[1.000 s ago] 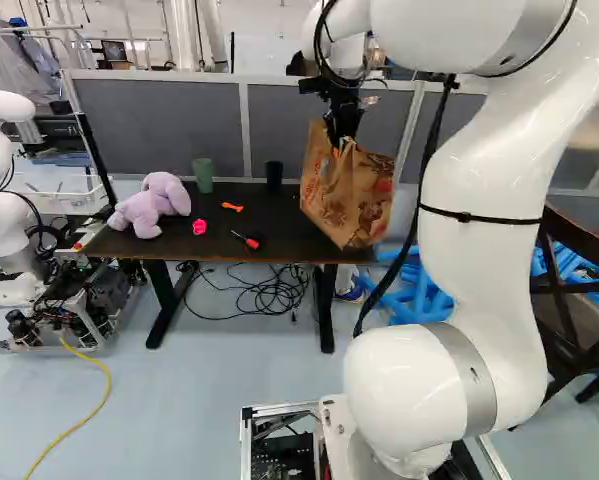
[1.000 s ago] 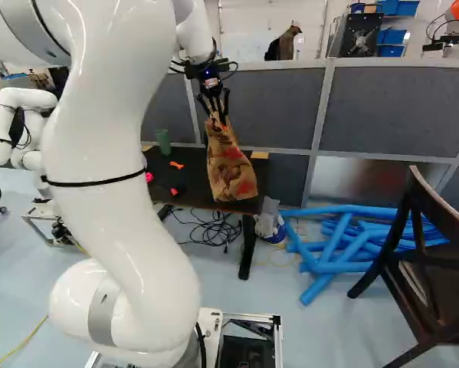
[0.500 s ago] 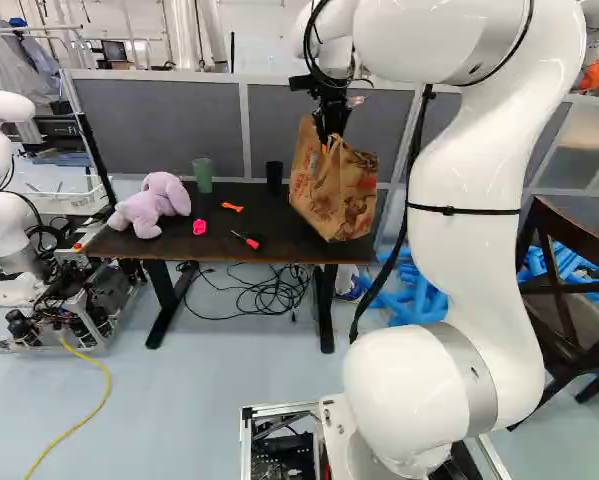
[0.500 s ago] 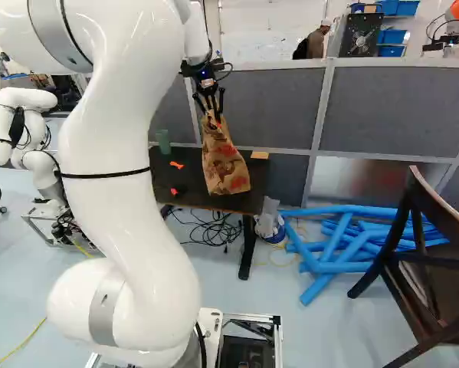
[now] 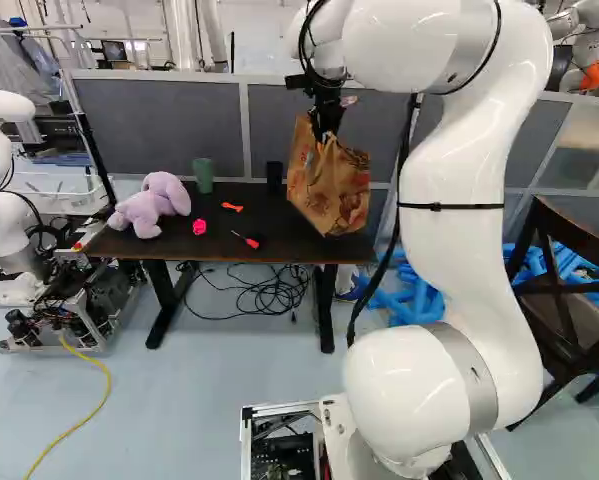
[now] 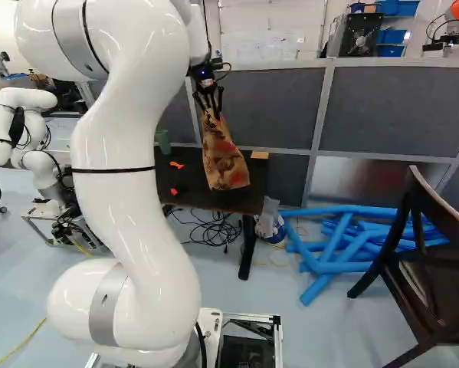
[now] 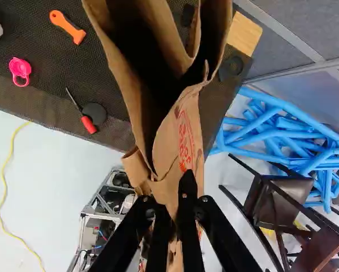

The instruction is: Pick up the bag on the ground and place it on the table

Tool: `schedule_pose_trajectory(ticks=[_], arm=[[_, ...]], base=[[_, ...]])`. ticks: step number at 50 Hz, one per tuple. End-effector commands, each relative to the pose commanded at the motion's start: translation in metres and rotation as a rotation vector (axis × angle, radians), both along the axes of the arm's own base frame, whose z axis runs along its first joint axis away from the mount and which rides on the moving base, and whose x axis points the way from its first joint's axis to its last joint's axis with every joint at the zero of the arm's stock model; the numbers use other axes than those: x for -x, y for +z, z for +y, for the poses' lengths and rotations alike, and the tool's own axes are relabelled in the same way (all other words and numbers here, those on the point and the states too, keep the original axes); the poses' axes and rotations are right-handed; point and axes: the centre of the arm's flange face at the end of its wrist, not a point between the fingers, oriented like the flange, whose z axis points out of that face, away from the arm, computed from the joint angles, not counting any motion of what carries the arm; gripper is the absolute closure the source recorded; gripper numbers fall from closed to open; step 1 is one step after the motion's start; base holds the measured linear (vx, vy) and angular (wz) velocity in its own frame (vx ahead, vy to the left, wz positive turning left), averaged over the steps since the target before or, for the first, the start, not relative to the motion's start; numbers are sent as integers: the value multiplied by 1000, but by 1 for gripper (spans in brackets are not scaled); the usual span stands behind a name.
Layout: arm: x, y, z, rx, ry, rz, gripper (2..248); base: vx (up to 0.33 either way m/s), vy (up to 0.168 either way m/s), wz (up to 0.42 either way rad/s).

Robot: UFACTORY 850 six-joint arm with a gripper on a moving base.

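Black two-fingered gripper (image 6: 213, 107) nearly closed, brown printed paper bag (image 5: 329, 195) pinched between its fingers, hanging beneath it, mouth open, long black-topped table (image 5: 279, 236) ahead of gripper.

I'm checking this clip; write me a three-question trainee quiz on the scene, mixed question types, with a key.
1. Where is the paper bag?
a) Flat on the floor
b) Held in the gripper
c) On the seat of the chair

2. True or false: the purple plush toy is on the table, nearer the end away from the bag.

3. Fill in the blank: the screwdriver lying on the table has a ____ handle.

Key: 1. b; 2. true; 3. red
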Motion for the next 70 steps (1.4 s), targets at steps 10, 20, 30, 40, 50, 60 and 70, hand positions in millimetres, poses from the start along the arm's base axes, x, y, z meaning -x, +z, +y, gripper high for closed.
schedule_pose_trajectory(ticks=[10, 20, 30, 40, 50, 60, 70], arm=[[-9, 0, 5, 1, 5, 5, 229], [-15, -1, 11, 2, 12, 16, 229], [-19, -1, 18, 4, 20, 34, 229], [-22, -1, 24, 5, 26, 49, 229], [-28, -7, 27, 6, 30, 59, 229], [-36, -22, 28, 7, 30, 77, 229], [-43, -37, 29, 9, 30, 98, 229]], base=[[0, 0, 0], [0, 0, 0], [0, 0, 0], [0, 0, 0], [0, 0, 0], [0, 0, 0], [0, 0, 0]])
